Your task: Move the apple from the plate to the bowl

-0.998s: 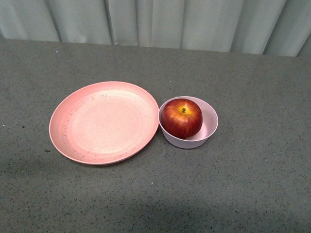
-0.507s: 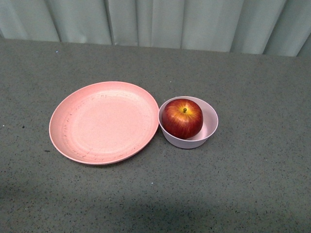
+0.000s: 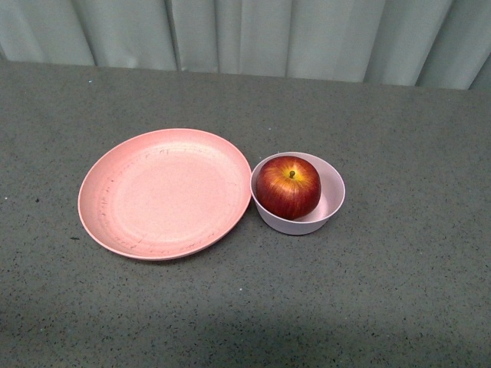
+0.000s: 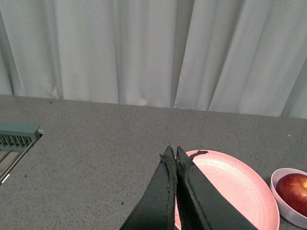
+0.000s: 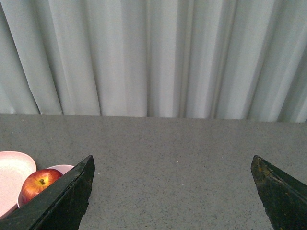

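Apple [image 3: 288, 186] sits inside the bowl [image 3: 331, 201], stem up, its yellow-orange patch showing around the stem — it fills most of the bowl and rises above the rim. The bowl stands on the grey speckled table [image 3: 399, 291], just to the right of the plate [image 3: 123, 192], their rims touching or nearly so. The plate carries nothing. Neither arm shows in the front view. In the left wrist view the left claw [image 4: 172, 154] is pressed together, holding nothing, in front of the left edge of the plate. The right claw [image 5: 172, 165] is spread wide and empty — well apart from the bowl. Pale curtains [image 3: 245, 34] hang behind the table.
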You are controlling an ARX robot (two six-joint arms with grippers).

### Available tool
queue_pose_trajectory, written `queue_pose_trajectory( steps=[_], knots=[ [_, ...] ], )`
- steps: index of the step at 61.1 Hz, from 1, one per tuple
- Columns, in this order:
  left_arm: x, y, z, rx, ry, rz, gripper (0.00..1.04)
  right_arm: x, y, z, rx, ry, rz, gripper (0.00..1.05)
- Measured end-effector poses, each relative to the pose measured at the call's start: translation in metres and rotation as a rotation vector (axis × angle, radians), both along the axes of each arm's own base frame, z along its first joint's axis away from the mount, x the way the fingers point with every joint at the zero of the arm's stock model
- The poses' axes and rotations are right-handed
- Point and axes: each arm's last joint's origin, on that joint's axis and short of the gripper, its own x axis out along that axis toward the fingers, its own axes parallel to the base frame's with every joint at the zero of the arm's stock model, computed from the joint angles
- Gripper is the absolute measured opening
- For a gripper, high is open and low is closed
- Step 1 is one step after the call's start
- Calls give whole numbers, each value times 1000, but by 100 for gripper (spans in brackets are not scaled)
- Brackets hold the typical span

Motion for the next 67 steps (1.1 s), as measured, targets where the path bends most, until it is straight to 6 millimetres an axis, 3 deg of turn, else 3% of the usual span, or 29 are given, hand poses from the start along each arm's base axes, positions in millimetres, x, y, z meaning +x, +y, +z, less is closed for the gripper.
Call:
queue_pose_trajectory(
  steps=[58, 67],
  knots=[
    [-26, 0, -3, 0, 5, -2, 4, 0, 0, 0, 0, 0, 0, 95],
    [-26, 0, -3, 0, 3, -2, 34, 0, 0, 0, 0, 0, 0, 95]
  ],
)
